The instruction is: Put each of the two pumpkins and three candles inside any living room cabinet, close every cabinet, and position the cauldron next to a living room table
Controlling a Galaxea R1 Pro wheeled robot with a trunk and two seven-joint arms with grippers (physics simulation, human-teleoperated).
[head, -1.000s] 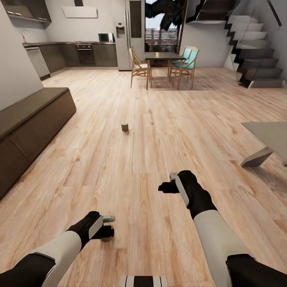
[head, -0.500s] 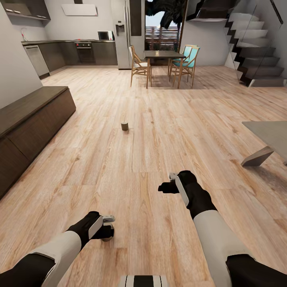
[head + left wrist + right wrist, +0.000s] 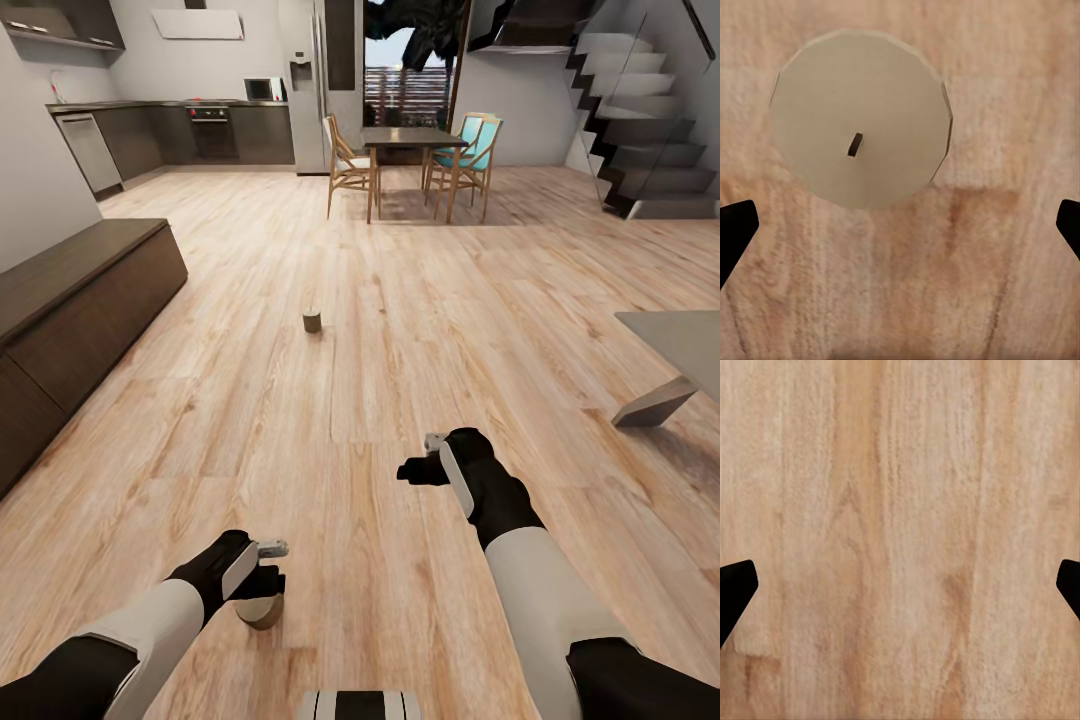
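Two wide-open grippers, left (image 3: 900, 225) and right (image 3: 900, 585), hover above the floor (image 3: 400, 300); the left sits off-centre over a candle (image 3: 861, 118) and could tip it when descending.

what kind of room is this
Likely an open-plan home, rendered in a simulator: a kitchen counter at the back, a dining table with chairs, a staircase, and a low dark cabinet along the wood floor.
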